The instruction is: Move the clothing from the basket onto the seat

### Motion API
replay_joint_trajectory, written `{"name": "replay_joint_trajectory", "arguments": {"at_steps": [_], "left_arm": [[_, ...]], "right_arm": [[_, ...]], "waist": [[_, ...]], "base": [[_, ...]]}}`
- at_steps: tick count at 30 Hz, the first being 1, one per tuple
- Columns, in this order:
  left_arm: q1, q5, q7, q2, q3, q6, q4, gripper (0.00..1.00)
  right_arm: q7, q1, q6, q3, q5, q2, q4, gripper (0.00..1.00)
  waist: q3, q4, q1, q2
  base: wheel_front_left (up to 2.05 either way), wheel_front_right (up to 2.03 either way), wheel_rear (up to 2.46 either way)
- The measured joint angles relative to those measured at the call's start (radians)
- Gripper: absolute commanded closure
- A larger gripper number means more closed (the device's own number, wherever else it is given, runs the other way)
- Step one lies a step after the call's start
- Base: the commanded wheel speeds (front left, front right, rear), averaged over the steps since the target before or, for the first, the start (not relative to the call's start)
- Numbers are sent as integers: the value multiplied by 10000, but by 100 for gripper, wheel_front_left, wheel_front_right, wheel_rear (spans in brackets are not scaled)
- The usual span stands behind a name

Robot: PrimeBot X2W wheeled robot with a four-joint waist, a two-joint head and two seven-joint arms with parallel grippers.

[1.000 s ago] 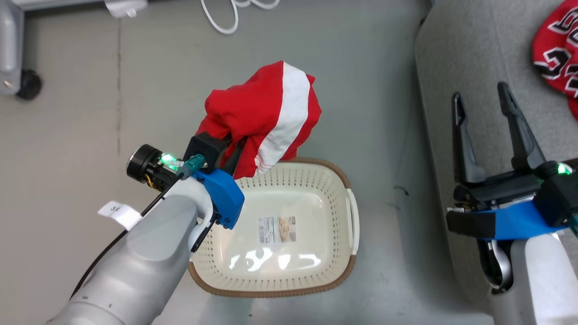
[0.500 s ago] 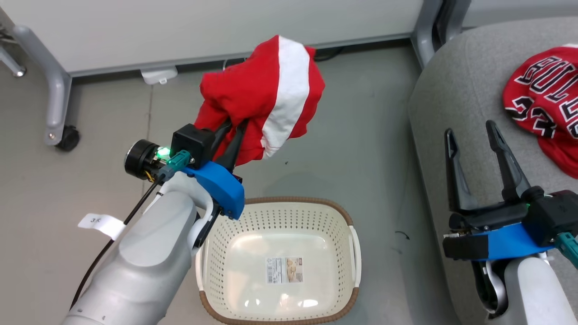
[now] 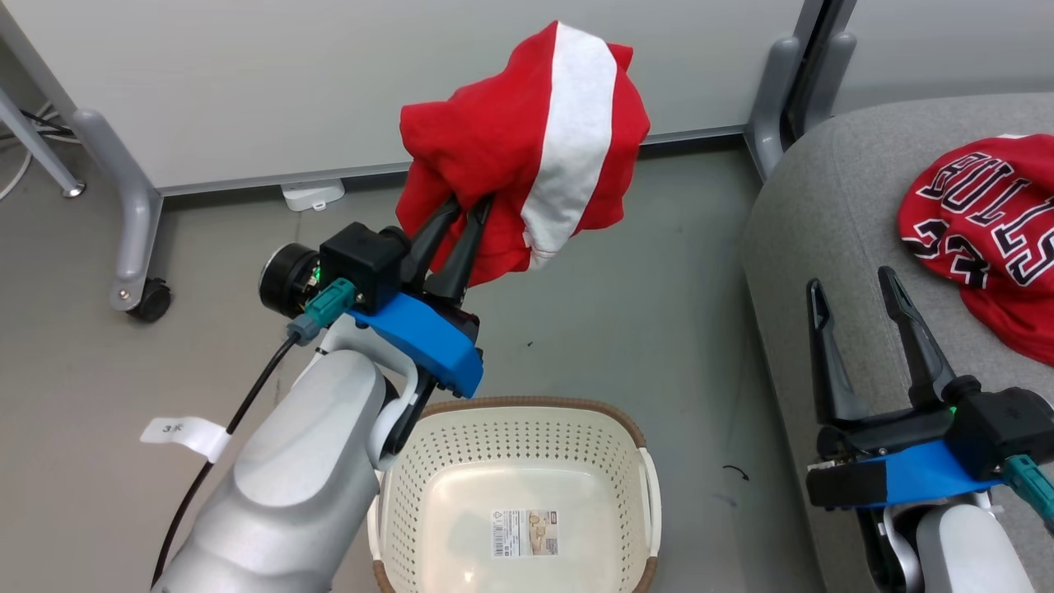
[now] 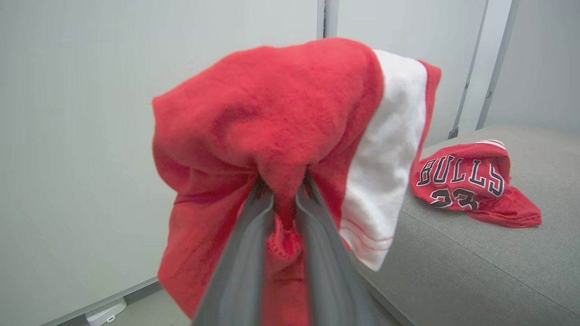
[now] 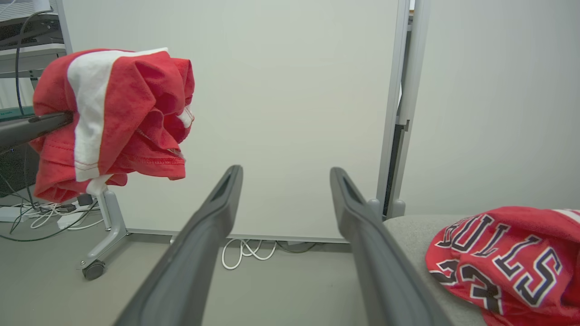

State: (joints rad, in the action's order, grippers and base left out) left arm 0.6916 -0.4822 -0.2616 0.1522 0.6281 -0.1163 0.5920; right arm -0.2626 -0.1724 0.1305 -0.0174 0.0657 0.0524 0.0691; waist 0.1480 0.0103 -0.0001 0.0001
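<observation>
Looking down from the head camera: left gripper (image 3: 465,210) clamped on a bunched red garment (image 3: 486,140) with a broad white stripe, held in the air over the floor, beyond the basket (image 3: 527,406) and clear of it. Inside the basket I see bare cream plastic and a printed label (image 3: 525,533) stuck to its bottom. On the seat (image 3: 823,231) lies the jersey (image 3: 980,222), crumpled, "BULLS" lettering facing up. Right gripper (image 3: 850,280) sits over the seat's near edge, fingers spread wide, gripping nothing.
</observation>
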Motion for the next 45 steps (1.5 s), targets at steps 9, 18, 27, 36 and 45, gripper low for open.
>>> {"name": "replay_joint_trajectory", "arguments": {"at_steps": [9, 18, 27, 36, 45], "left_arm": [[-549, 207, 0, -253, 8, -36, -683, 100], [-856, 384, 0, -374, 107, -50, -1112, 100], [-929, 516, 0, -412, 232, -75, -1239, 100], [-792, 616, 0, -581, 460, -77, -1346, 100], [-634, 644, 0, -744, 746, -88, -1392, 100]], "right_arm": [[0, 178, 0, 201, 167, -8, 52, 0], [0, 241, 0, 702, 476, -12, 151, 0], [0, 245, 0, 2155, 1089, -17, 387, 0], [0, -857, 0, 3394, 1620, -29, 1095, 0], [0, -1884, 0, 3490, 1908, -31, 1856, 0]], "waist": [[-235, 73, 0, 0], [-376, 167, 0, 0], [-406, 273, 1, 0], [-187, 461, 1, 0], [-2, 827, 1, 0]], "base": [[0, 0, 0], [0, 0, 0], [0, 0, 0], [0, 0, 0], [0, 0, 0]]}}
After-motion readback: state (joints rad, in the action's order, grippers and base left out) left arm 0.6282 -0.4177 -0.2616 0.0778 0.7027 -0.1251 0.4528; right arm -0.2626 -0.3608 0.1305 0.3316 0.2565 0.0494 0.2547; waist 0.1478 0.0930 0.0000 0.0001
